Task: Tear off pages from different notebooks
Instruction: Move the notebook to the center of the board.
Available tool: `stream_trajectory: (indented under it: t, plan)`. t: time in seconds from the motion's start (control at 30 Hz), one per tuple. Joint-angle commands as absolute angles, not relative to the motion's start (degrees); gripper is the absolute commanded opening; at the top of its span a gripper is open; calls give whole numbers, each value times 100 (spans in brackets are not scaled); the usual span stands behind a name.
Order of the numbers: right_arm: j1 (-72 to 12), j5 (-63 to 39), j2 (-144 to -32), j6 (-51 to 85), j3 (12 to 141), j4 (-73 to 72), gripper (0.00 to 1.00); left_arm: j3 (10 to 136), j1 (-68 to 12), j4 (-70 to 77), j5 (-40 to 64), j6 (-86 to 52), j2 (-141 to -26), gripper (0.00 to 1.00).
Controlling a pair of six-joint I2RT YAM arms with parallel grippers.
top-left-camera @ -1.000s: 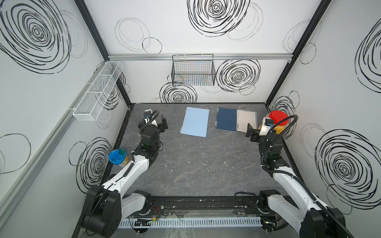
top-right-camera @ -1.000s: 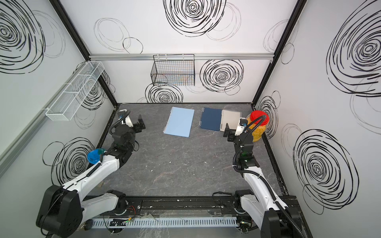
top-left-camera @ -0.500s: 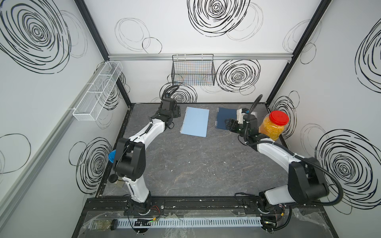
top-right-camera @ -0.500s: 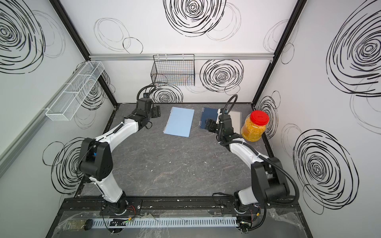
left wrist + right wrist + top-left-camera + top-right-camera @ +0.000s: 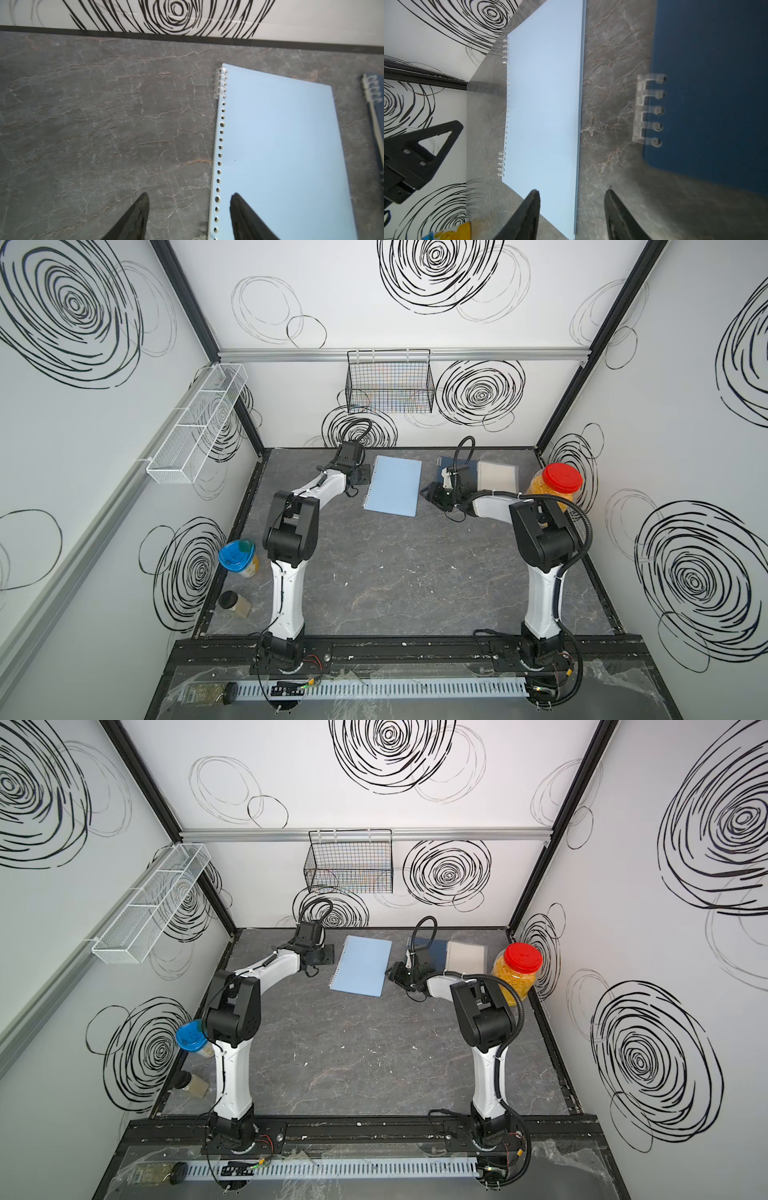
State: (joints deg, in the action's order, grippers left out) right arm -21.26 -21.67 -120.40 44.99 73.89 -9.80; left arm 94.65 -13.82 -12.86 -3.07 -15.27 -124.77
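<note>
- Grey counter [image 5: 395, 572] is carrying the light blue notebook [image 5: 392, 486] at upper centre in a top view.
- Left jaws are standing apart, poised over its punched edge.
- Right jaws are gaping over its opposite edge, beside the navy notebook [image 5: 716, 83].

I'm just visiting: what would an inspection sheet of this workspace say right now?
Surface: grey marbled table.
Job's things: blue notebook, navy notebook, clear-cover notebook, flat at the far end.
Clutter: red-lidded jar, blue-lidded tub, small jar, along the sides.
End effectors: left end effector open astride the blue notebook's punched edge; right end effector open astride its opposite edge.
Cables: black loops above both wrists.
Surroundings: swirl-patterned walls, wire basket, mesh shelf.
</note>
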Motion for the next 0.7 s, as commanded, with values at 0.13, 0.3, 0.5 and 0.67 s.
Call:
stream_trajectory:
  t: [0.13,0.3,0.5,0.67]
  plan:
    - [-2232,-2628,-12559,4908,7959,-1147,47,9578,-1422,-1328,11,-1714,-12765,56]
    - [-2328,-2729,-12864,4991,8142,-1149,44,9648,-1476,-1411,-43,-1721,-12919,55]
    - [-2395,-2746,-12975,5031,8165,-1134,42,9661,-1494,-1462,-66,-1717,-13049,54]
    - [-2391,-2809,-12958,5062,8095,-1210,41,9736,-1546,-1551,-70,-1712,-13174,53]
